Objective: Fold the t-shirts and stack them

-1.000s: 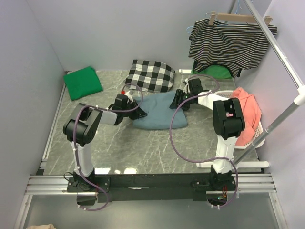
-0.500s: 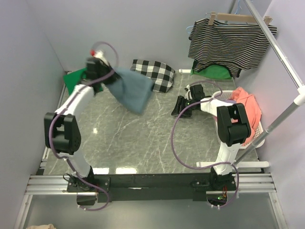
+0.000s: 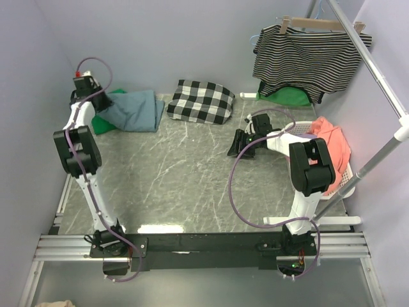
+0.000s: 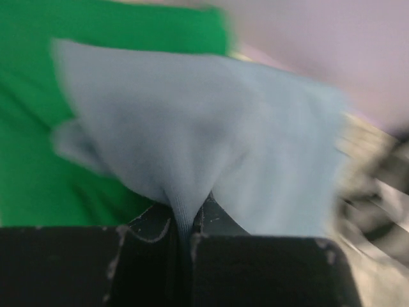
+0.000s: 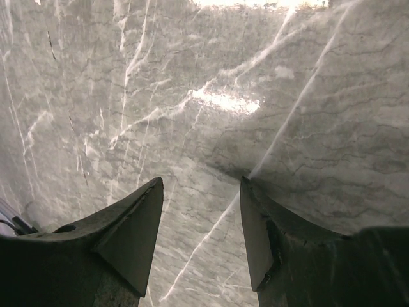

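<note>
Left of the checked cloth (image 3: 201,101), the left gripper (image 4: 183,231) is pinching a fold of the slate-blue t-shirt (image 3: 135,110) tight between its jaws. That shirt is folded and fairly flat just left of the checked cloth, draping over the green t-shirt (image 3: 102,123), which is peeking out beyond it. Right of the checked cloth, the right gripper (image 5: 201,224) is hanging low over the marble table (image 3: 185,173), jaws parted, gripping nothing.

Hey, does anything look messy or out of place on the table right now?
The blue t-shirt lies folded but crooked over the green t-shirt in the far left corner, an edge pinched in the left hand. On the right, a coral garment spills over the basket rim.
</note>
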Tool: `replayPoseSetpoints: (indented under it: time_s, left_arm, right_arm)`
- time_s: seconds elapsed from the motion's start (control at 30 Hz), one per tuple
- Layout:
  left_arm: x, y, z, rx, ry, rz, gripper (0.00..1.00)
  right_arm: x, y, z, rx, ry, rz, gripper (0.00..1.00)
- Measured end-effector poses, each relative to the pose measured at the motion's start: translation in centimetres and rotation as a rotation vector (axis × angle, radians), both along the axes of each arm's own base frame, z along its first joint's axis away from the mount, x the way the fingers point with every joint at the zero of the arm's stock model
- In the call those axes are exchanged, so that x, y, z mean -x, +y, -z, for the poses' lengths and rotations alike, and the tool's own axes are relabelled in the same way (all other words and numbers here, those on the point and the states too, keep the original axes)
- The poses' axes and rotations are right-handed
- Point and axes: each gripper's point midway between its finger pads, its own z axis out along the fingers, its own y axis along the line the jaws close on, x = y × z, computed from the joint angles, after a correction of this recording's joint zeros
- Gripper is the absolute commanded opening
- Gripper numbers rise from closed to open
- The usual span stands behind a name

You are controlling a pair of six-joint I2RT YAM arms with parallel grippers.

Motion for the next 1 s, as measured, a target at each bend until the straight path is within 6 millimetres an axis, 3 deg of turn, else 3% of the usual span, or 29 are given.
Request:
replayPoseSetpoints:
  time_s: [0.1,0.17,0.43,0.57,0.6,0.77,0.9,1.0]
  left_arm:
    - [-1.6,3.8,2.7,-0.019,0.028,-0.037,0.01]
    - [-1.9,5.4,3.3,-0.036,0.04,-0.048,0.01]
    - [-2.6,7.9,-0.7,-0.105,-0.045,-0.06,0.03]
    - [-1.8,9.4,-2.0,-0.125,-0.064,-0.087,0.91]
    - [-1.6,10.2,-2.4,-0.121,-0.075,-0.112,0.99]
    - [-0.2,13.1,-1.2,-0.121,-0.061,-0.197,0.99]
    - [0.7,12.9,0.6,-0.074,-0.014,-0.23,0.99]
    - [1.6,11.6,0.5,-0.019,-0.014,-0.221,0.99]
  right_arm:
    - [-0.1,0.2,0.1,-0.009,0.003,-0.007,0.59]
    - [-0.3,0.4,0.0,-0.016,0.003,-0.011,0.58]
    - [-0.8,1.2,0.0,-0.032,0.002,-0.028,0.59]
    - [-1.0,1.6,0.0,-0.042,-0.002,-0.04,0.59]
    - [-1.0,1.7,0.1,-0.043,-0.002,-0.042,0.59]
    - [-1.1,2.0,0.0,-0.041,-0.008,-0.052,0.59]
    - [-1.1,2.0,0.1,-0.034,-0.012,-0.05,0.59]
    - [-1.0,1.9,-0.1,-0.017,-0.026,-0.044,0.6]
